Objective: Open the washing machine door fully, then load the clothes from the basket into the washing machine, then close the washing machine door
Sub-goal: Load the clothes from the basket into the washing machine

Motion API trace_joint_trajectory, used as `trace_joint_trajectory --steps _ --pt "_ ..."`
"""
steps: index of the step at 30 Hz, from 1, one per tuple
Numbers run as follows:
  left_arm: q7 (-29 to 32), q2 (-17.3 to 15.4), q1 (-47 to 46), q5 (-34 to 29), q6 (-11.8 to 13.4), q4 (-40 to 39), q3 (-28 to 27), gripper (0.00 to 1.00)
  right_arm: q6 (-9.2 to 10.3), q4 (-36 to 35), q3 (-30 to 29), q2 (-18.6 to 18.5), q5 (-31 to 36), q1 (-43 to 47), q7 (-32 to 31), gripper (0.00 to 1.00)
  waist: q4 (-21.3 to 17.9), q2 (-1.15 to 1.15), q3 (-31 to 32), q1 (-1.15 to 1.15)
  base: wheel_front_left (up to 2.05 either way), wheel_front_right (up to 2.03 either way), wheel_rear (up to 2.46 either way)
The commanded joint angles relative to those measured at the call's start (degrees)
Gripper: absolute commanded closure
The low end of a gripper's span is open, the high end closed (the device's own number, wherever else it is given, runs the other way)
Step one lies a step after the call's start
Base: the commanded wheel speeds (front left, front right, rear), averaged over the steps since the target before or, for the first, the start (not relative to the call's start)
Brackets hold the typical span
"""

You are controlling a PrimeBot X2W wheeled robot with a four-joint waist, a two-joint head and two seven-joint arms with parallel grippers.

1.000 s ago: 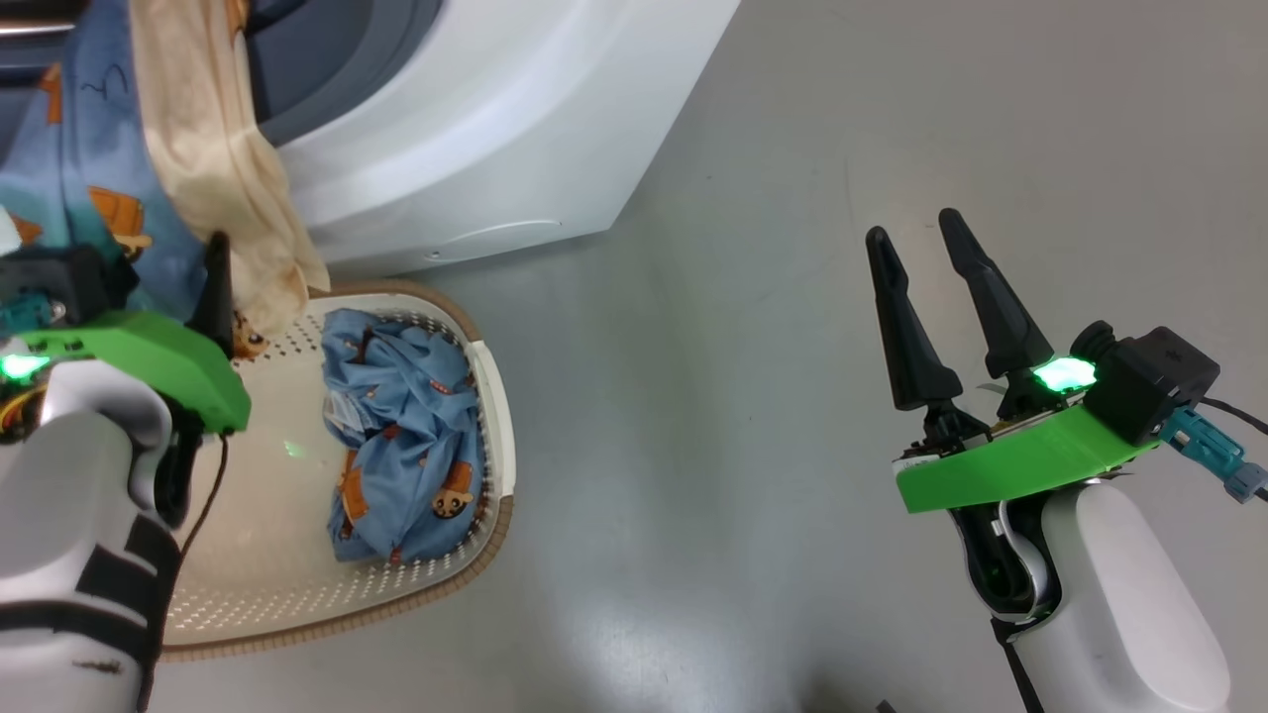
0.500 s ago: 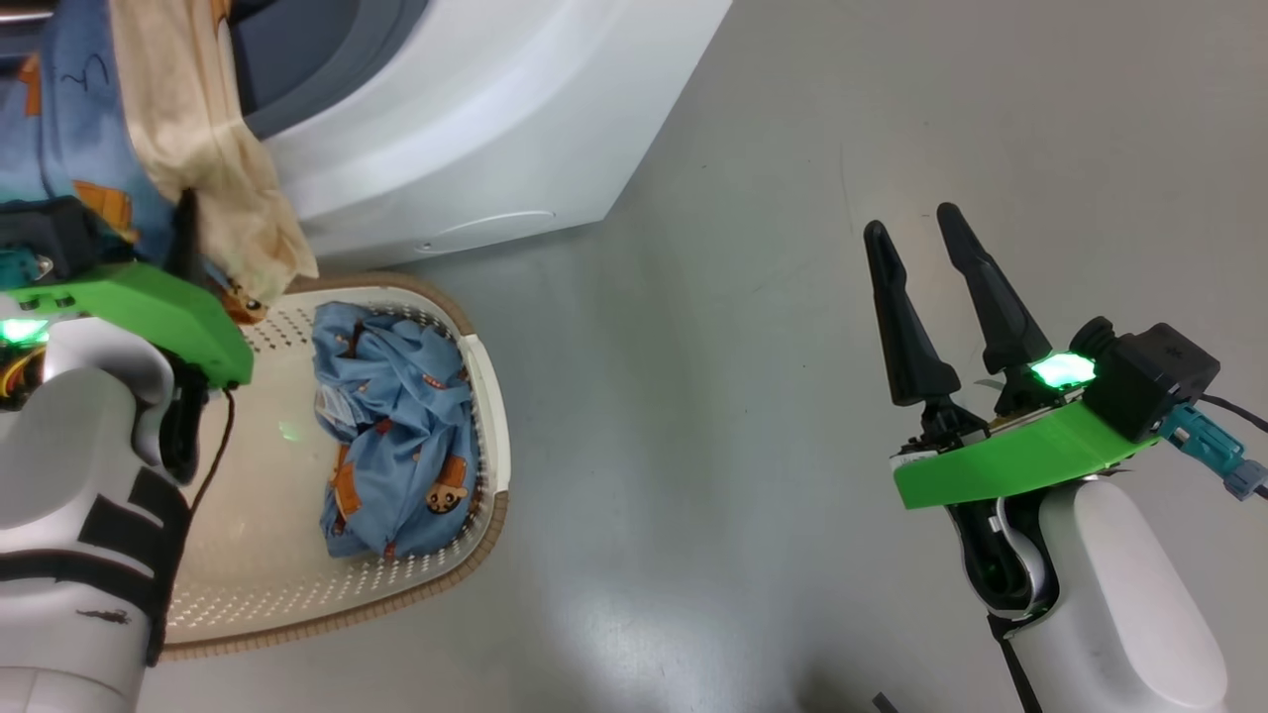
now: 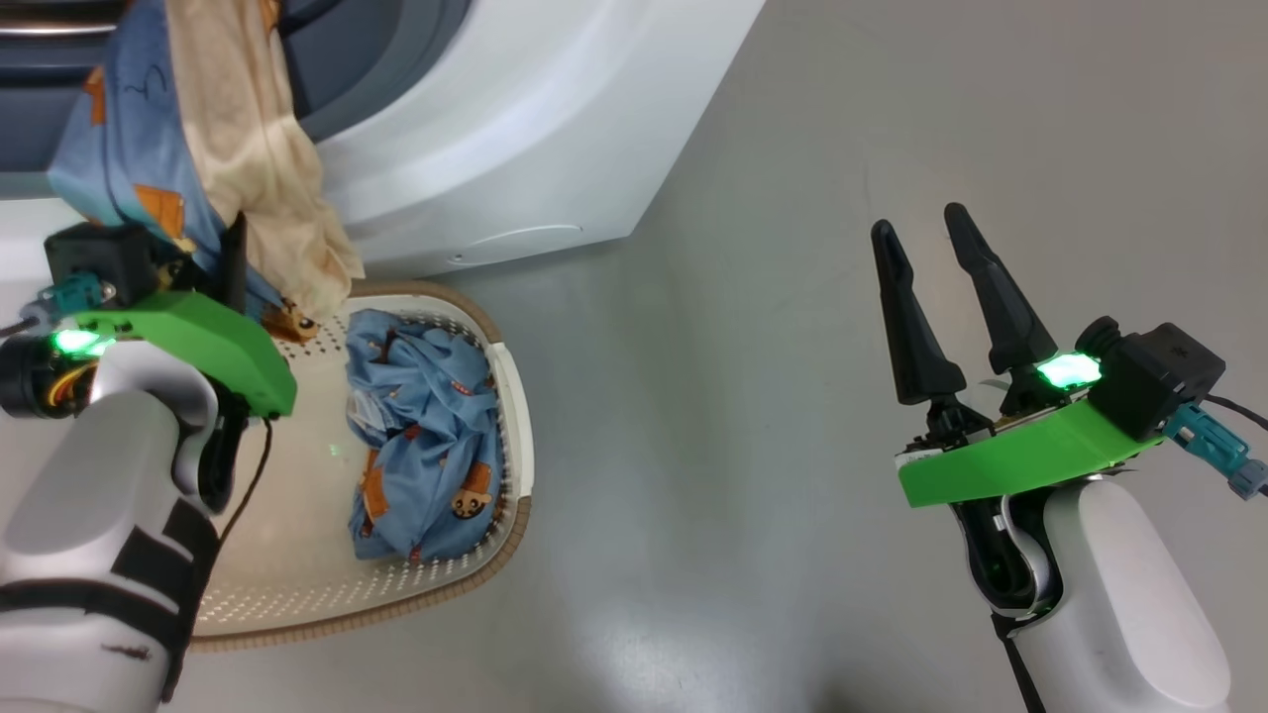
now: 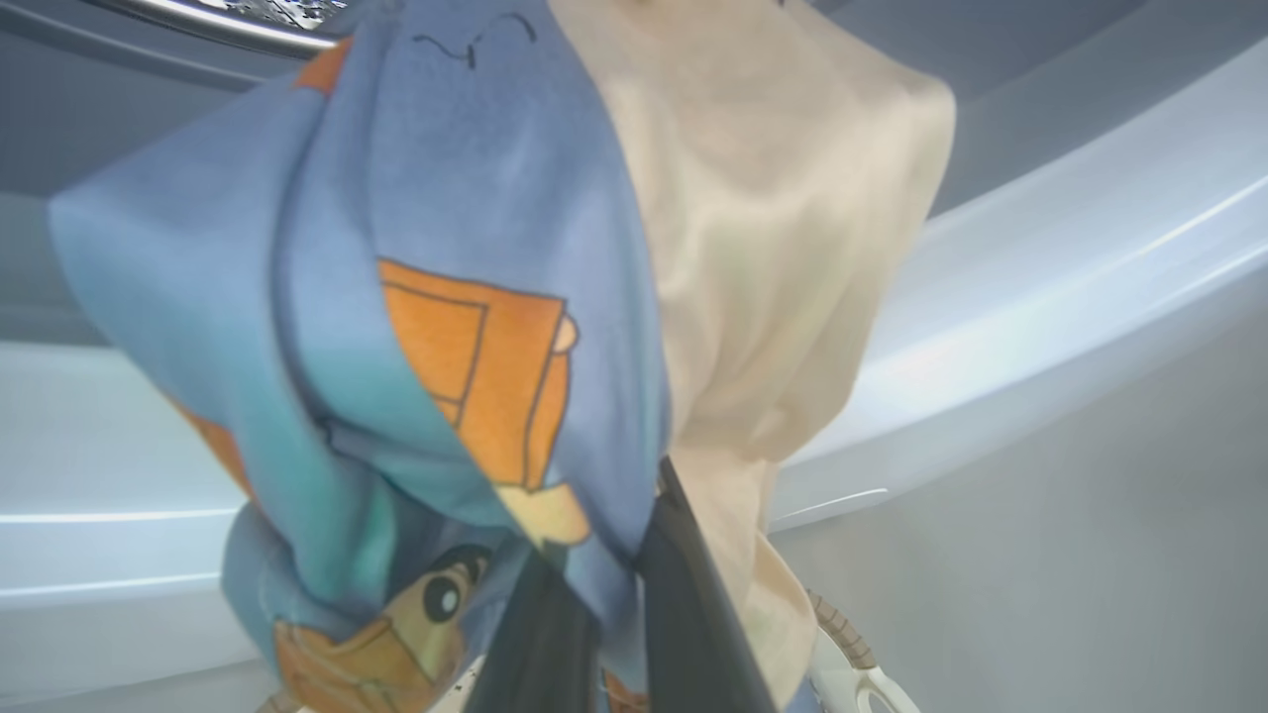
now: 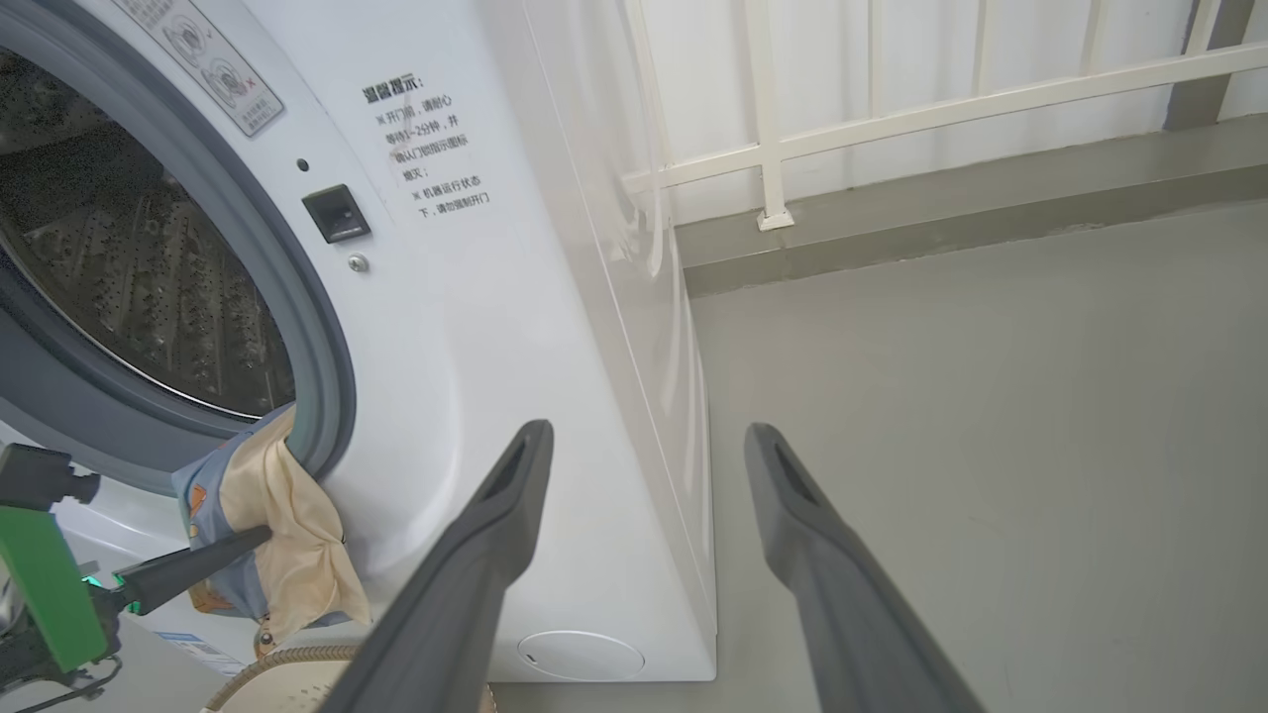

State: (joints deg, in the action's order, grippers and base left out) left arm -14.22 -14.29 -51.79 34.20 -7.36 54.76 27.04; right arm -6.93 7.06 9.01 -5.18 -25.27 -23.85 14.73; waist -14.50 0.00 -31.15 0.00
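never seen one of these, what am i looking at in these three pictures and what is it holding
It is a wheeled robot with two arms. One picture looks down from its head; the other two look along each wrist's fingers. Its left gripper pinches blue and cream clothes hanging out of the open washing machine. One blue garment lies in the basket on the floor. The right gripper is open, holding nothing.
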Motion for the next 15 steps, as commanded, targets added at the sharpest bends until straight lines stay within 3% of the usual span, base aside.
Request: trace_joint_trajectory --steps 1,9,15 --pt "-0.75 -2.81 1.34 0.61 -0.13 -2.57 -0.92 1.00 -0.56 -1.06 0.96 0.01 0.05 0.76 0.27 0.00 0.50 0.00 0.53 0.00 0.00 0.00 0.00" --pt "-0.77 -5.11 5.35 -1.73 0.18 -16.19 -3.69 1.00 -0.56 -1.06 0.80 -0.18 -0.04 1.34 0.27 0.00 1.39 0.00 1.50 0.00 0.00 0.00 0.00" --pt "-0.58 -6.53 5.21 -4.35 3.16 -24.65 -4.83 1.00 -0.56 -1.27 1.07 -0.19 -0.21 1.56 0.27 0.00 1.25 0.00 1.16 0.00 0.00 0.00 0.00"
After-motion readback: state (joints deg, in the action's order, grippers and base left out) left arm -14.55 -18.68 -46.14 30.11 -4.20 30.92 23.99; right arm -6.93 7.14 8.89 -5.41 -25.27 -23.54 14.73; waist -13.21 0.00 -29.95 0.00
